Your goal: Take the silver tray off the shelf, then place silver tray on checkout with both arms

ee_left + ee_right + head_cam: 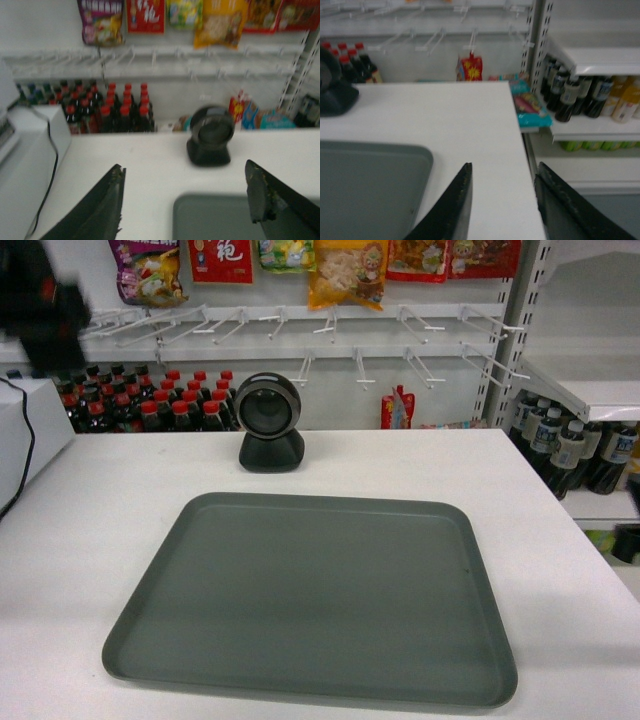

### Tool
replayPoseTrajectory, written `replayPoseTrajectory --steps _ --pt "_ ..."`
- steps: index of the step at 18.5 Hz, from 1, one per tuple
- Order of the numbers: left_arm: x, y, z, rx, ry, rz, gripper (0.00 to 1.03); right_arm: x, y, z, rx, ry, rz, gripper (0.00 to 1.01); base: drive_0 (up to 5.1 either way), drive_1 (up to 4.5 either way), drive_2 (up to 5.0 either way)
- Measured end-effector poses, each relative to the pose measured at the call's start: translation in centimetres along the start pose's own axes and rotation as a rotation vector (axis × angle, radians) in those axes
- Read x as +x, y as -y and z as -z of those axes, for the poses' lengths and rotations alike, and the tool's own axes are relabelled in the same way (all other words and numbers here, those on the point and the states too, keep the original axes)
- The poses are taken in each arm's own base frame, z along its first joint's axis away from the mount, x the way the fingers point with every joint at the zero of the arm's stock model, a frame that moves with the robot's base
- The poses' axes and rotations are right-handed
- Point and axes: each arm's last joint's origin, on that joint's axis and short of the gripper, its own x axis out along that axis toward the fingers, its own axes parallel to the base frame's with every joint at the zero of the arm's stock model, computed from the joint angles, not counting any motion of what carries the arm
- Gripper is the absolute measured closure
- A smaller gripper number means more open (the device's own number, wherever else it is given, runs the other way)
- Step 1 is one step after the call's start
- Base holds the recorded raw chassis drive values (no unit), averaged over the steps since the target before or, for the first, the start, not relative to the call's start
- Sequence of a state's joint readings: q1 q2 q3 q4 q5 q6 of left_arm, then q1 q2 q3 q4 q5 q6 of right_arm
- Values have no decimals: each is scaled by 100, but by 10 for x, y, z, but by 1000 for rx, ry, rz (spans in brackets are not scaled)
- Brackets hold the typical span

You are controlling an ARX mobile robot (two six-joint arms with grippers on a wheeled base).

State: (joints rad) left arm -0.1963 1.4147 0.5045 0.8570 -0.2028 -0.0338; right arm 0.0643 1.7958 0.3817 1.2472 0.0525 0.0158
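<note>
Both tools, left [185, 200] and right [502, 210], hang open and empty. Tray [320, 595] lies mid-desk; stiff, slippery, best held by side rims.

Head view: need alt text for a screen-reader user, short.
A dark grey-green tray lies flat and empty on the white checkout, just in front of a round black scanner. Behind are red-capped dark bottles and hanging snack bags; both pincers are partly visible.

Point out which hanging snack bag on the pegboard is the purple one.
The purple snack bag is the leftmost of the row hanging on the pegboard, left of the red packet; the others are red, green or orange.
</note>
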Motion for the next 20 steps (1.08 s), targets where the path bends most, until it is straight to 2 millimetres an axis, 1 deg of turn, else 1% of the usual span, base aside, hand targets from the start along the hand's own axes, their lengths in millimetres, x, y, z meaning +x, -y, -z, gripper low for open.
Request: replayPoseTrajectory --steps 1,2,3,4,5,6,7,9,10,11,12,13,15,20 --pt "-16 -10 27 16 -48 -9 41 -11 3 -12 2 69 9 68 0 0 0" --pt "-27 -16 33 18 -36 -11 52 -21 4 -27 3 144 13 79 0 0 0" --pt "-34 -18 21 8 33 3 63 -33 10 -31 0 167 -9 90 0 0 0" --pt "-44 -21 13 1 88 11 74 -44 14 -25 -1 145 8 99 0 0 0" --pt "-55 -26 17 2 78 5 86 -56 16 -20 2 121 19 98 0 0 0" --pt "-63 -29 28 8 31 5 97 -65 15 -22 1 132 14 98 0 0 0" --pt "-70 -32 35 11 7 8 102 -72 15 -26 1 152 13 98 0 0 0" --pt "-84 -37 30 6 51 0 102 -87 15 -28 1 115 11 98 0 0 0" --pt "-90 -40 31 5 72 7 102 -96 15 -33 0 144 11 98 0 0 0" --pt "-95 -48 41 8 49 13 102 -103 15 -36 0 167 11 98 0 0 0" --pt "-101 -50 50 7 6 -8 102 -108 15 -34 0 162 11 98 0 0 0" --pt "-106 -50 49 7 13 1 102 -113 15 -30 0 141 11 98 0 0 0" --pt "-114 -49 42 7 51 4 102 -123 15 -31 0 154 11 98 0 0 0" --pt "-123 -49 46 7 34 5 102 -132 14 -29 0 152 10 98 0 0 0"
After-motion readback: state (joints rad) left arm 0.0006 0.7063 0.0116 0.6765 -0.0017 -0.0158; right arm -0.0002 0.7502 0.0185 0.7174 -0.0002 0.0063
